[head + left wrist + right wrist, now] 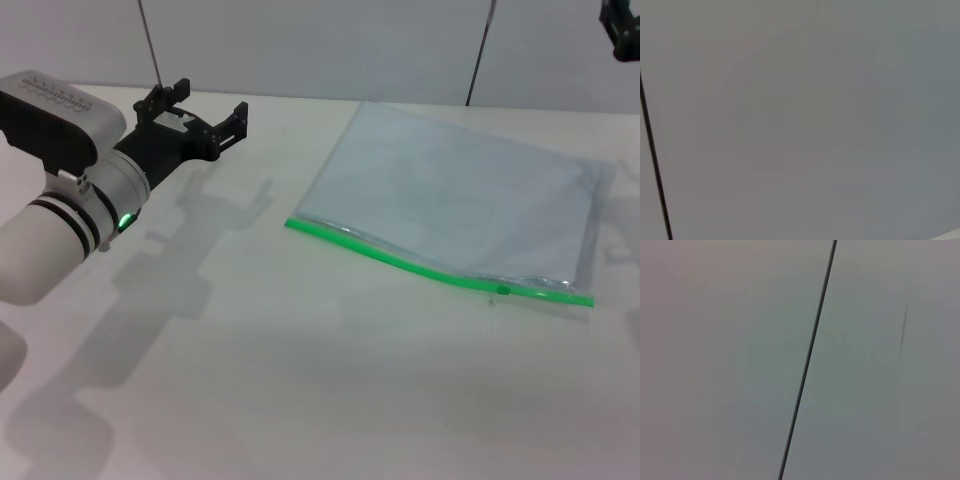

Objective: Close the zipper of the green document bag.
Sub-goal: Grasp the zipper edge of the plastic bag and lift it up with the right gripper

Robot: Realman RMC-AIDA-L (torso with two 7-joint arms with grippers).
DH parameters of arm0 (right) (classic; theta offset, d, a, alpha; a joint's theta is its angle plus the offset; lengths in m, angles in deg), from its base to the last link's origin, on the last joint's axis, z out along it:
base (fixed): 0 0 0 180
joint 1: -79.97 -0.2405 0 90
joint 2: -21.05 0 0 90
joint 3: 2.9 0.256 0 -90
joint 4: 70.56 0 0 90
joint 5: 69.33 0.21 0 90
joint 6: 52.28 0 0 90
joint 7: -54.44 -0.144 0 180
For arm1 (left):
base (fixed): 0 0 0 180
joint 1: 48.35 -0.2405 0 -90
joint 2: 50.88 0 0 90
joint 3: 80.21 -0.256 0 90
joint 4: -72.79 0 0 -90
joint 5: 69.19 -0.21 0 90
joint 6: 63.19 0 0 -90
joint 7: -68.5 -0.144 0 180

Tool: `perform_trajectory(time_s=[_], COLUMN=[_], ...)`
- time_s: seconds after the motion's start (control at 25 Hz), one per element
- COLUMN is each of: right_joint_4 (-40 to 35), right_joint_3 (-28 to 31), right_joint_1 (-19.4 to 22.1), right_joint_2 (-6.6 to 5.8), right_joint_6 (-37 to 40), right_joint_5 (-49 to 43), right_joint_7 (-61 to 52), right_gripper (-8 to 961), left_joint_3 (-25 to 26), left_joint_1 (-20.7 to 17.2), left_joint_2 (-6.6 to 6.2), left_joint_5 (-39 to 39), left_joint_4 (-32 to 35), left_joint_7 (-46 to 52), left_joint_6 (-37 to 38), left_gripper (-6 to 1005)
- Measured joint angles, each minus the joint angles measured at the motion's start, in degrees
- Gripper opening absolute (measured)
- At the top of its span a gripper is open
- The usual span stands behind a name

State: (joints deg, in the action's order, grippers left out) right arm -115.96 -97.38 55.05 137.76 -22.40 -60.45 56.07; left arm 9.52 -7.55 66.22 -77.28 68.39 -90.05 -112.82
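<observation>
Nearest the head camera, the left arm is seen reaching in over the table's [300,400] left side, with the left gripper [205,113] held above the surface toward the far left. Its fingers are spread apart and nothing is held between them. The right gripper [622,30] is glimpsed only as a dark piece at the far right corner, raised and well apart from the work; whether its fingers are open cannot be told. Nothing but blank wall is shown by either wrist view.

On the right half of the table, the bag [460,195] is laid flat, with the zipper [430,264] along its near edge, running from the middle of the table toward the right edge. A small slider [503,291] is made out on the strip, close to its right end. How much of the strip is already sealed cannot be read.

Neither gripper is touching the bag, so the task is judged not yet begun in earnest. The bag remains to be steadied, the slider grasped, and the slider drawn along the strip.
</observation>
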Motion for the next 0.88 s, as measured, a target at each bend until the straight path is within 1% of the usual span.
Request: perform_trajectory(time_s=[0.28, 0.44, 0.6, 0.68, 0.88], right_joint_4=[-2.9, -5.7, -9.3, -12.1, -17.6], right_joint_3=[-0.5, -3.8, -7.7, -9.5, -13.8], right_joint_1=[1.2, 3.0, 6.7, 9.6, 15.2], right_joint_2=[-0.06, -0.07, -0.08, -0.20, -0.45], right_joint_6=[-1.7, -1.8, -2.9, -3.3, -4.2], right_joint_5=[0.0, 0.0, 0.0, -0.2, -0.5], right_joint_7=[10.0, 15.2, 22.9, 24.3, 28.0], right_gripper=[555, 555, 556, 556, 556], left_joint_3=[0.0, 0.0, 0.0, 0.0, 0.2], left_joint_1=[-0.1, -0.1, 0.0, 0.0, -0.4], left_joint_2=[0.00, -0.01, 0.01, 0.01, -0.07], left_joint_5=[0.0, 0.1, 0.1, 0.2, 0.3], left_joint_4=[0.0, 0.0, 0.0, 0.0, 0.0], left_joint_7=[0.0, 0.0, 0.0, 0.0, 0.0], left_joint_6=[0.5, 1.4, 1.5, 1.5, 1.5], left_gripper=[878, 878, 878, 878, 878])
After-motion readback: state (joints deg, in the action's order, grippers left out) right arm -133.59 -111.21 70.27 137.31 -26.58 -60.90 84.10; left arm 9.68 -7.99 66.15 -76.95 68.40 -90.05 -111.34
